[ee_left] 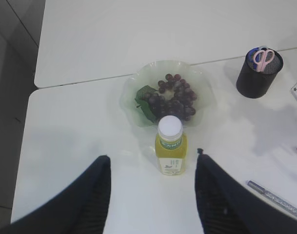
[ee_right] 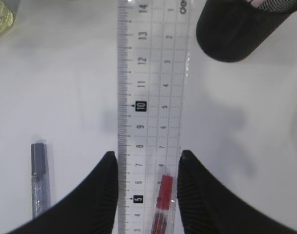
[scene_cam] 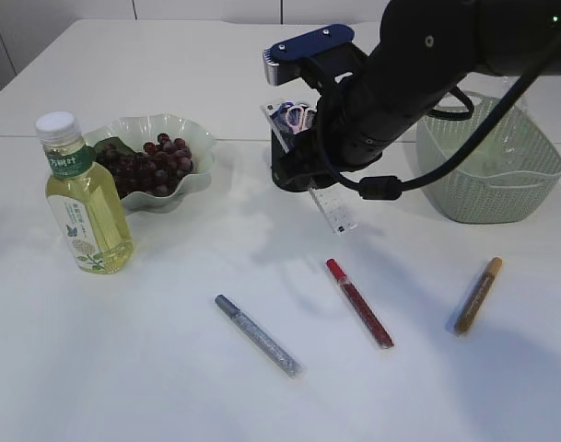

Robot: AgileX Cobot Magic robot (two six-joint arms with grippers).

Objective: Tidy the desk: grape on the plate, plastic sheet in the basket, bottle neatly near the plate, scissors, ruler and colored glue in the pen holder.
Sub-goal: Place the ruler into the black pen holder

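While clamped on transparent ruler (ee_right: pixel 150 87) beside black pen holder (ee_right: pixel 236 29), right tool (ee_right: pixel 147 192); left tool (ee_left: pixel 150 195) agape, empty, over bottle (ee_left: pixel 170 146).

My right gripper (ee_right: pixel 147 187) held the clear ruler (ee_right: pixel 150 97). Grapes (scene_cam: pixel 154 166) filled the plate (scene_cam: pixel 199 138), bottle (scene_cam: pixel 85 198) upright beside it, scissors (ee_left: pixel 263 57) in the pen holder (ee_left: pixel 255 83), three glue pens (scene_cam: pixel 257 334) on the counter (scene_cam: pixel 169 368).

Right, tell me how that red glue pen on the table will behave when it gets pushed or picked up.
The red glue pen looks slim and round, lying flat, so a sideways push would probably roll it. Its smooth, glossy barrel may slip between the fingers unless gripped squarely across the middle. It seems small and light, likely stiff, so it should lift without sagging, like the long clear ruler the right gripper holds.
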